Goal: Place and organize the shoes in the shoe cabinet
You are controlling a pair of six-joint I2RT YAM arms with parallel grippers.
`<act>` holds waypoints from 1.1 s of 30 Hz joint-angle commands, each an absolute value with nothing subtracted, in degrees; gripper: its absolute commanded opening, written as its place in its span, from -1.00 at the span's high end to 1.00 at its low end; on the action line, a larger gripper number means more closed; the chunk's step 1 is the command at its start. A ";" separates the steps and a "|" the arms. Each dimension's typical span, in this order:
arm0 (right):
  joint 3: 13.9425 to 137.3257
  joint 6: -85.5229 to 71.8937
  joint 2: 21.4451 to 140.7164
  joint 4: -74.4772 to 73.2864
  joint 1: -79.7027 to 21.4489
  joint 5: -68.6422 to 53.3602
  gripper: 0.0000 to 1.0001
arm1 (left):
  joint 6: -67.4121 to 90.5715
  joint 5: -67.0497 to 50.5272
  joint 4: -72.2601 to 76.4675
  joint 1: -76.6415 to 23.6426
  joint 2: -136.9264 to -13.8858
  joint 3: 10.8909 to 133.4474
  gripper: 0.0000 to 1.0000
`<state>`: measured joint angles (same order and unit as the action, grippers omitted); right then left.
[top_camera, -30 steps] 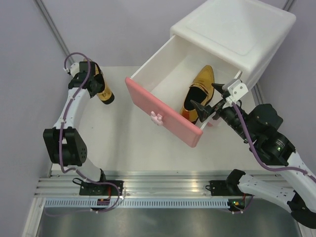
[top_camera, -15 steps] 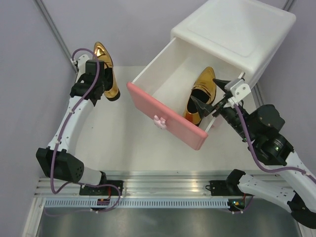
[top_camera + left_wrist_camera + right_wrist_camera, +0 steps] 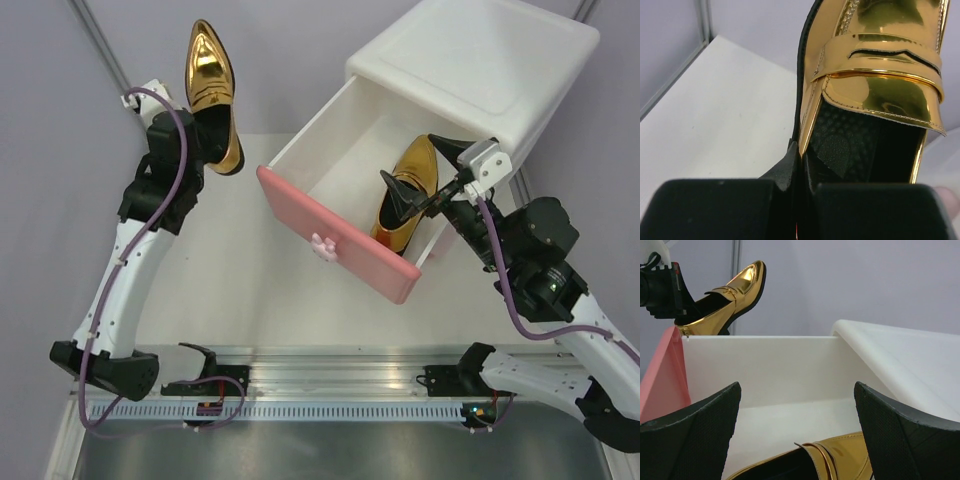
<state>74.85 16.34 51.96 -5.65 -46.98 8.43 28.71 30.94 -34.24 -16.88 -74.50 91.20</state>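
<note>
Top external view: a gold shoe is being held in the air by the left gripper, left of the drawer and well apart from it, with its pointed toe being aimed away from the arms. Its mirror-bright upper is being crossed by a stitched strap, and its low heel is being shown as dark. From the left wrist, the dark, dimpled lining is being seen, and the black fingers are being pressed together on the shoe's thin side wall near the heel, one inside and one outside. A second shoe, equally glossy and gold, is being kept flat in the pulled-out drawer, toe toward the cabinet. The drawer is being shown with smooth white plastic walls and a flat pink front bearing a small bunny knob; the cabinet is being shown as white with rounded edges. The right gripper is being held spread wide above the second shoe, its finely textured black fingers gripping nothing. A matte white table is being used as the base.
</note>
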 commanded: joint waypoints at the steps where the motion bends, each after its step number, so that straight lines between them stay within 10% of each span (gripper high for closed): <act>1: 76.82 16.96 50.89 -3.43 -47.02 7.21 -0.96 | 26.02 32.43 -20.13 -18.45 -69.44 96.50 0.95; 17: 72.42 12.92 45.27 -6.85 -46.93 8.44 -0.96 | 28.13 23.55 -25.91 -31.19 -73.12 116.97 0.95; 33: 70.84 13.01 41.84 -9.84 -46.93 11.78 -0.96 | 18.72 38.40 -28.56 -55.01 -83.58 123.84 0.95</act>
<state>71.20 13.69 43.03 -9.96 -46.98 10.41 22.17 32.16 -34.54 -52.82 -83.90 119.66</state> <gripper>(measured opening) 0.979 0.044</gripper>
